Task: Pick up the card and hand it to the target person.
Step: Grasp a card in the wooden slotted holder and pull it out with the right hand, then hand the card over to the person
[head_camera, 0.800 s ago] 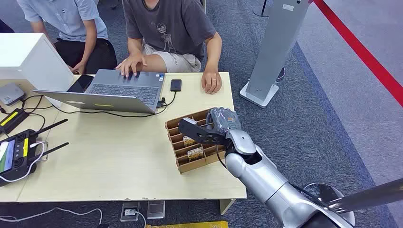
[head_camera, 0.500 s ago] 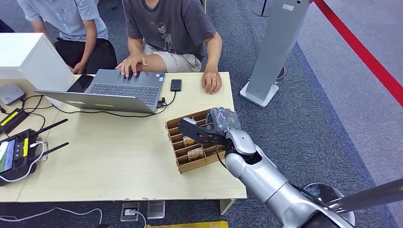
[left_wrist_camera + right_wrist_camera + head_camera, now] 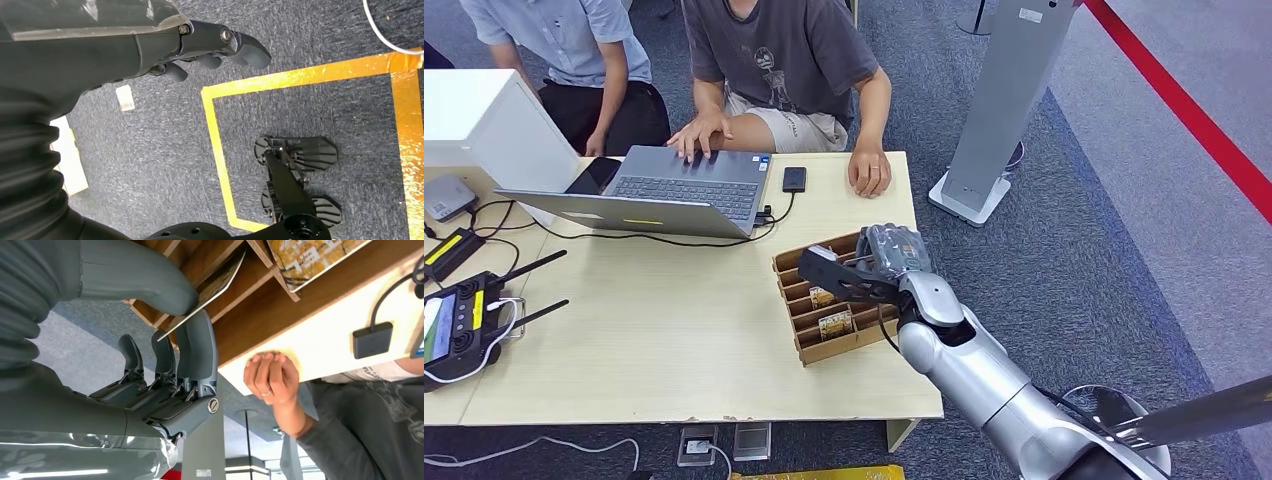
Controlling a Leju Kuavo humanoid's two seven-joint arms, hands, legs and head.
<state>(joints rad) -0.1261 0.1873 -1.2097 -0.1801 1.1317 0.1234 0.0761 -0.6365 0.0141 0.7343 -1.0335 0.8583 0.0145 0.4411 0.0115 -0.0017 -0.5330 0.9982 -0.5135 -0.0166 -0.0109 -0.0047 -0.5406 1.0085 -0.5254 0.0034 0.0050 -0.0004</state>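
My right hand [image 3: 170, 340] pinches one card [image 3: 207, 290] between thumb and a finger, edge-on, because the wooden rack [image 3: 824, 345] keeps its cards upright in narrow slots. Beyond my fingers I count two more cards [image 3: 835, 322] standing in the rack. My left hand [image 3: 200, 47] hangs holding nothing, fingers loosely curled, above the floor

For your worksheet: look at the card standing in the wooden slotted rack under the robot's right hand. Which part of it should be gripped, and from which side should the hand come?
Grip the card by its free upper edge, which stands proud of the rack; the slot walls cover its lower part. Come from the side, thumb on one flat face, a finger on the other. The right robot hand already pinches it this way, so lifting it along the slot seems best.
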